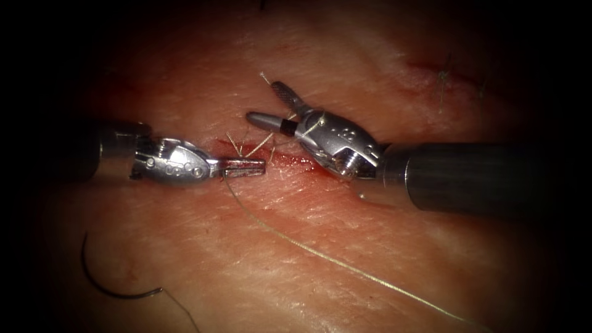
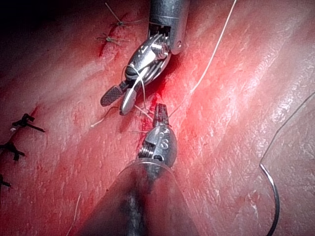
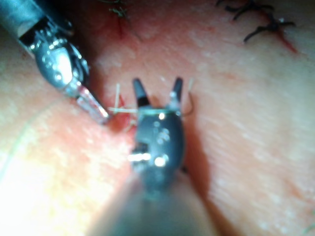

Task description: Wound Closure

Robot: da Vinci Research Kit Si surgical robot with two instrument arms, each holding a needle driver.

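Left hand point(image 1: 243, 166) is clamped on thread point(image 1: 333, 261) at the cut point(image 1: 290, 159); right hand point(image 1: 266, 105) gapes empty. Needle point(image 1: 114, 285) lies loose, well left of the cut, where it could snag tissue point(image 1: 370, 74).

Pale thread point(image 1: 345, 265) — dark needle point(image 1: 114, 290) — red-stained tissue point(image 1: 370, 80).

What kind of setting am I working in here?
Likely a bench suturing setup: pork-belly tissue with a red cut, a loose curved needle on it, and finished stitches nearby.
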